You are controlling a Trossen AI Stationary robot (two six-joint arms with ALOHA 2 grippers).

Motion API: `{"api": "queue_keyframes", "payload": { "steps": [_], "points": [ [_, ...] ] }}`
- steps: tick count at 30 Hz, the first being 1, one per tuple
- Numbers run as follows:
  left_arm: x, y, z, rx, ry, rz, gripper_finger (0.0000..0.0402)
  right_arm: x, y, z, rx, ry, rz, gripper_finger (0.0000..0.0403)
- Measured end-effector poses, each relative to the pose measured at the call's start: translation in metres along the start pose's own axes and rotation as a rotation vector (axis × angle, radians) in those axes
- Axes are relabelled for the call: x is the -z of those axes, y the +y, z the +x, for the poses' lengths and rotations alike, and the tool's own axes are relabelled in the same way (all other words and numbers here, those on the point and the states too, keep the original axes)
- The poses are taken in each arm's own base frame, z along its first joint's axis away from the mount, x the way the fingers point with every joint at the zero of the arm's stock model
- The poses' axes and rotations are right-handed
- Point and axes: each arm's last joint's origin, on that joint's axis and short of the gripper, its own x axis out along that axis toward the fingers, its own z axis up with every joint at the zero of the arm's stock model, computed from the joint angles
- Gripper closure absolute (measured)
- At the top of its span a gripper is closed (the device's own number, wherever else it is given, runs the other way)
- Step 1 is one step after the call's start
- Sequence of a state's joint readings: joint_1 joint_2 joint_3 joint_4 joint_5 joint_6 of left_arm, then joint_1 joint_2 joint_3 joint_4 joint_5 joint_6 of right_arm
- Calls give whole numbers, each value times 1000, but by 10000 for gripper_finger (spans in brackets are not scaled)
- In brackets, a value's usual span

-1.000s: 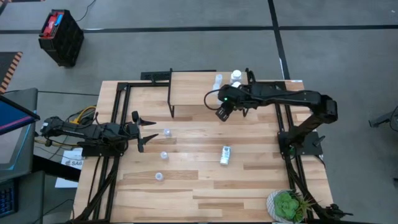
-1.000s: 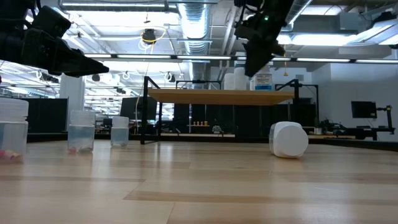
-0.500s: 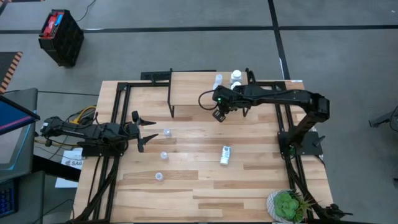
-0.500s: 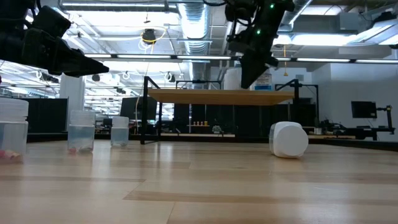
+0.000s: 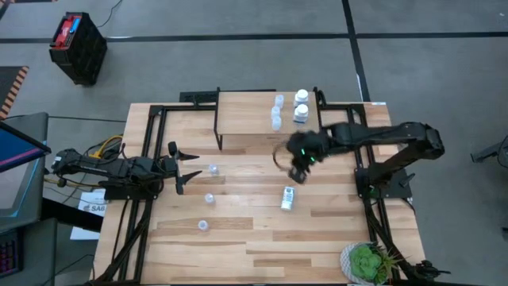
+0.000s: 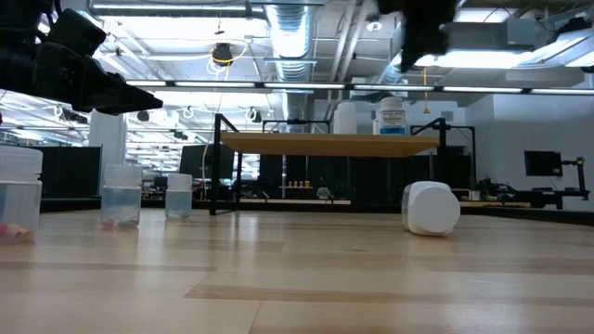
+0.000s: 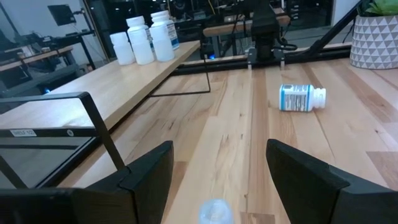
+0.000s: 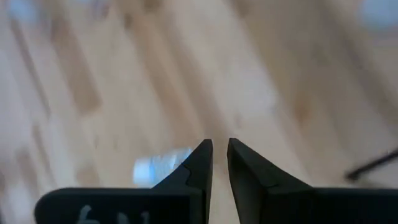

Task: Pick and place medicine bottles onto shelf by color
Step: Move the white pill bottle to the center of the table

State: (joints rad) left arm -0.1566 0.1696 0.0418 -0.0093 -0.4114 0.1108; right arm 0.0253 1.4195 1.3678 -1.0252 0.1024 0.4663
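The shelf (image 5: 246, 115) stands at the table's far side. Three pale-blue bottles (image 5: 276, 111) and two white bottles (image 5: 301, 106) stand upright on its right part. One white bottle with a label (image 5: 287, 198) lies on its side on the table; it also shows in the low view (image 6: 432, 207). Three pale-blue bottles (image 5: 209, 199) stand on the table's left half. My right gripper (image 5: 295, 165) is shut and empty, in the air between the shelf and the lying white bottle. My left gripper (image 7: 214, 168) is open and empty at the table's left, just short of a pale-blue bottle (image 7: 214, 213).
A potted plant (image 5: 367, 262) stands at the table's near right corner. The shelf's black legs (image 5: 219, 131) stand on the table at the far side. Bare tabletop lies along the near edge (image 5: 262, 254).
My right gripper has left the shelf's near edge and gone toward the table's near and right side, toward the lying white bottle. With the arm gone, the bottles on the shelf show fully. The left arm has kept still.
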Motion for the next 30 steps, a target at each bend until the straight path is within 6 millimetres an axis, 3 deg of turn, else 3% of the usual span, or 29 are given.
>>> {"api": "queue_keyframes", "payload": {
  "steps": [4, 10, 18, 24, 30],
  "points": [
    [0, 0, 0, 5, 0, -10, 156, 31, 26, -10, 46, 96, 17, 331],
    [-2, 0, 0, 11, -24, -176, 156, 69, 57, -19, 174, 61, 77, 331],
    [-38, -2, 2, 168, -74, -226, 156, 102, 62, 6, 303, 2, 328, 331],
    [-65, -11, 28, 195, 59, -144, 156, 109, 60, 24, 289, -14, 378, 331],
    [-87, -31, 75, 257, 200, -44, 156, 106, 64, 29, 232, -37, 343, 331]
  ]
}}
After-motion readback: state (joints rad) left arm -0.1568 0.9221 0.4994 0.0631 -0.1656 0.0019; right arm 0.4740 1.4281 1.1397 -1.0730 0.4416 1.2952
